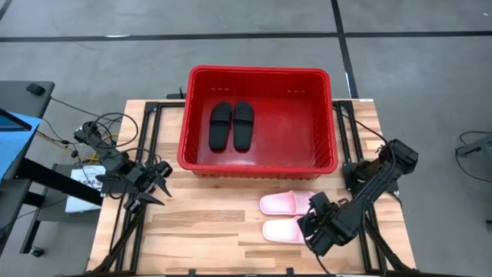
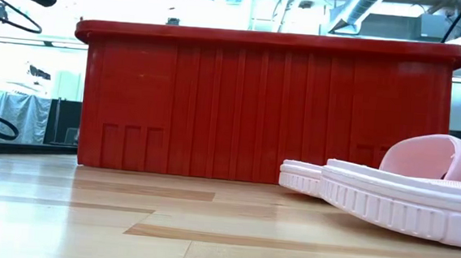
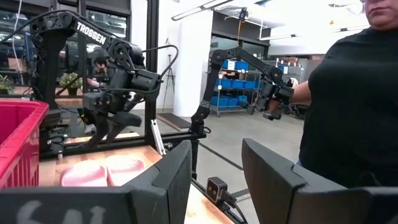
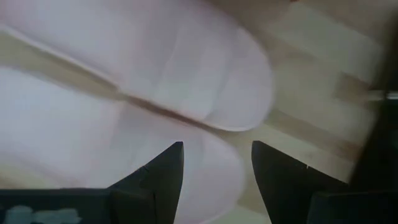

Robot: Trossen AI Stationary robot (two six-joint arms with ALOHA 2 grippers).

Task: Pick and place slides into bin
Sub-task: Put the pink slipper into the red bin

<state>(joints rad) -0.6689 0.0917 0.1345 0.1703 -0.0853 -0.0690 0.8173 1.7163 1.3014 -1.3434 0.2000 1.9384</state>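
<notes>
The red bin point(image 1: 330, 115) stands at the far middle of the wooden table point(image 1: 207, 231), and the two black slides point(image 1: 231, 125) lie side by side inside it, toward its left half, both flat on the floor of the bin. The two pink slides point(image 1: 280, 217) rest on the table in front of the bin's right near corner, parallel to each other and just beside one another, one nearer the bin and one nearer the table's front edge; in the low view they sit to the right, with the bin's ribbed wall behind them. The right gripper point(image 1: 307, 228) hovers close at the right end of the pink pair, over the nearer slide, its fingers point(image 4: 165, 171) spread apart with nothing between them, pink sole showing through the gap. The left gripper point(image 1: 161, 185) waits over the table's left side, well apart from the bin and the slides, its fingers point(image 3: 177, 177) parted and holding nothing. Beyond the table, in the left wrist view, a person in a dark top point(image 3: 354, 106) stands in the room.
</notes>
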